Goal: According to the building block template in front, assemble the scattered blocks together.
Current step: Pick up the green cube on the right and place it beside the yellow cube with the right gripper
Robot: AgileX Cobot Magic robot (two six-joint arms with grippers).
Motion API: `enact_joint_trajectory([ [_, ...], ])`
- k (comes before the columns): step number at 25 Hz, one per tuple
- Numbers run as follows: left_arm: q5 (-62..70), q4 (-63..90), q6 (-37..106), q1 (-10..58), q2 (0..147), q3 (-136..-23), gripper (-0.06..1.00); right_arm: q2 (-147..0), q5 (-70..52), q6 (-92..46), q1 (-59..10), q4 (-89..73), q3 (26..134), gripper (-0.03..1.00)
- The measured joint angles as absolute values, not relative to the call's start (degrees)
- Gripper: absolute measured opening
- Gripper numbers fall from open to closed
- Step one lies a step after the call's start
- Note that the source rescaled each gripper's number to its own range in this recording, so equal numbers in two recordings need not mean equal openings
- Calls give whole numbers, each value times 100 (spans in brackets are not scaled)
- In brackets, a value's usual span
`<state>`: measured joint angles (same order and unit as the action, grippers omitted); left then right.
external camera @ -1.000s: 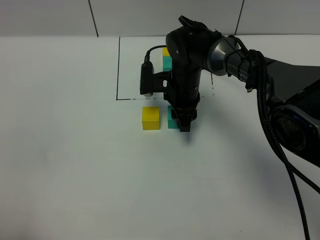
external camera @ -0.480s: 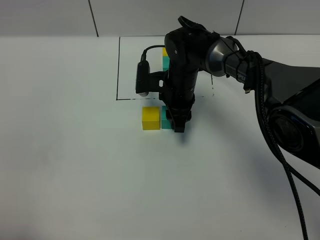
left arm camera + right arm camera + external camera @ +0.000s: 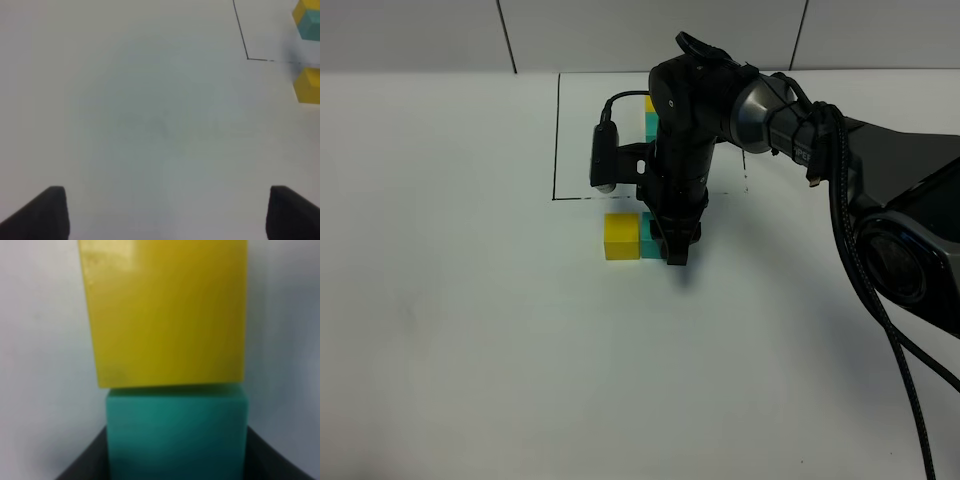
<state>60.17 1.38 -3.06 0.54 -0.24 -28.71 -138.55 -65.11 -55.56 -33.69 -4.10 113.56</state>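
Observation:
The yellow cube (image 3: 621, 236) lies on the white table just in front of the black outline. The teal cube (image 3: 647, 241) sits against its right side, touching it. My right gripper (image 3: 673, 247) points down and is shut on the teal cube. In the right wrist view the teal cube (image 3: 177, 432) sits between the fingers (image 3: 82, 467) with the yellow cube (image 3: 165, 315) flush against it. The template pair (image 3: 650, 112) stands inside the outline, mostly hidden behind the arm. My left gripper (image 3: 167, 215) is open and empty over bare table. Its view shows the yellow cube (image 3: 308, 85) and the template (image 3: 307, 20) at the edge.
The thin black outline (image 3: 556, 140) is drawn on the white table at the back centre. The right arm and its cables (image 3: 860, 220) reach in from the right. A grey wall (image 3: 420, 35) bounds the table at the back.
My right gripper has slid the teal cube leftward until it touches the yellow cube. The yellow cube and the left gripper have not moved.

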Motion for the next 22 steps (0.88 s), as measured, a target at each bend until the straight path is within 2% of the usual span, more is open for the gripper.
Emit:
enact_joint_trajectory([
  [22, 6017, 138, -306, 54, -24, -2871, 74, -13855, -6535, -5689, -3397, -347, 11361, 1],
])
